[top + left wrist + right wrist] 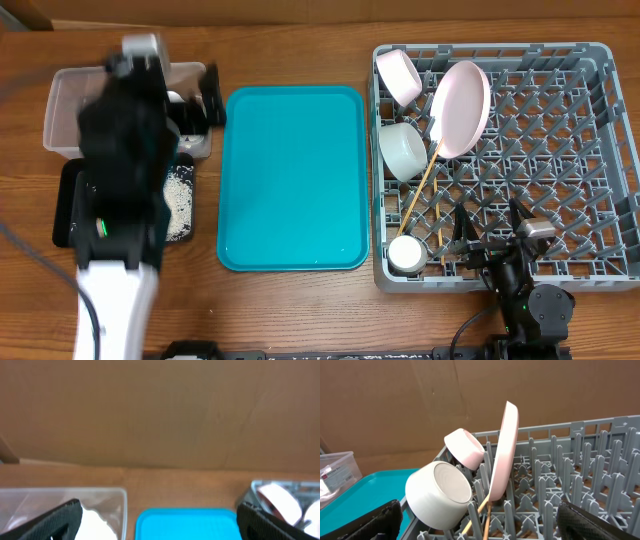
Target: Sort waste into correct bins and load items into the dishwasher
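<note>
With left gripper (200, 100) and right gripper (490, 235) wide open and empty, you needed a straight lift off the clear tub (60, 110) beside the teal tray (290, 180).

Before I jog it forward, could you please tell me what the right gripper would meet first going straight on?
Probably the chopsticks leaning by the upright plate, though depth is unclear.
</note>
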{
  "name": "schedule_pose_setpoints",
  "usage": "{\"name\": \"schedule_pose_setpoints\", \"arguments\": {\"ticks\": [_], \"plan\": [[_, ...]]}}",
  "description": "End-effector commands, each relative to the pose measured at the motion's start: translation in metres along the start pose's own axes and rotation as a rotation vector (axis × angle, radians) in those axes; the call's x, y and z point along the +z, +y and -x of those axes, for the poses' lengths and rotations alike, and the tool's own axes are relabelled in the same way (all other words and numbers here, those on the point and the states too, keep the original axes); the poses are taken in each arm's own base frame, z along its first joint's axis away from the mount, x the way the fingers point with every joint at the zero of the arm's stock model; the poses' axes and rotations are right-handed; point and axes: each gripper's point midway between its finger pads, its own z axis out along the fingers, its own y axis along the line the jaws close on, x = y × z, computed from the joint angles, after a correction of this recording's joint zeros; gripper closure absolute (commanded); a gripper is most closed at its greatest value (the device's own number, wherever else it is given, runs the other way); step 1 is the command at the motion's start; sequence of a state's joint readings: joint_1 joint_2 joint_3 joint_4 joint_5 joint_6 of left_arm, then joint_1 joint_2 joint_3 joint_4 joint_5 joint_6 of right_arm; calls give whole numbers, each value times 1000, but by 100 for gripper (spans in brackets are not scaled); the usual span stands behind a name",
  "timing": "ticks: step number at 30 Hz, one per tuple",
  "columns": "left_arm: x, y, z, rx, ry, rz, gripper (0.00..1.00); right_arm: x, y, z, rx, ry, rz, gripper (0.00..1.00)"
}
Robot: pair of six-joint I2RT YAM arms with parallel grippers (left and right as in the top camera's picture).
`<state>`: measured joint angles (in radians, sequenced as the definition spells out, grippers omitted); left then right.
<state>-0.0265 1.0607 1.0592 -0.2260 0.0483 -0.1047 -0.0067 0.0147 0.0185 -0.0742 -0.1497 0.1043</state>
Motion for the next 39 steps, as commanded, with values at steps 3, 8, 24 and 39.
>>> {"name": "schedule_pose_setpoints", "arguments": {"ticks": [3, 8, 24, 39], "plan": [[-41, 4, -69, 142, -97, -6, 0, 0, -1, -1, -2, -8, -3, 0], [-70, 10, -111, 144, -227, 1, 0, 0, -1, -1, -2, -8, -3, 0], [-84, 32, -200, 138, -208, 61, 0, 0, -1, -1, -2, -8, -3, 0], [-83, 33, -214, 97, -154, 60, 0, 0, -1, -1, -2, -8, -3, 0]]}}
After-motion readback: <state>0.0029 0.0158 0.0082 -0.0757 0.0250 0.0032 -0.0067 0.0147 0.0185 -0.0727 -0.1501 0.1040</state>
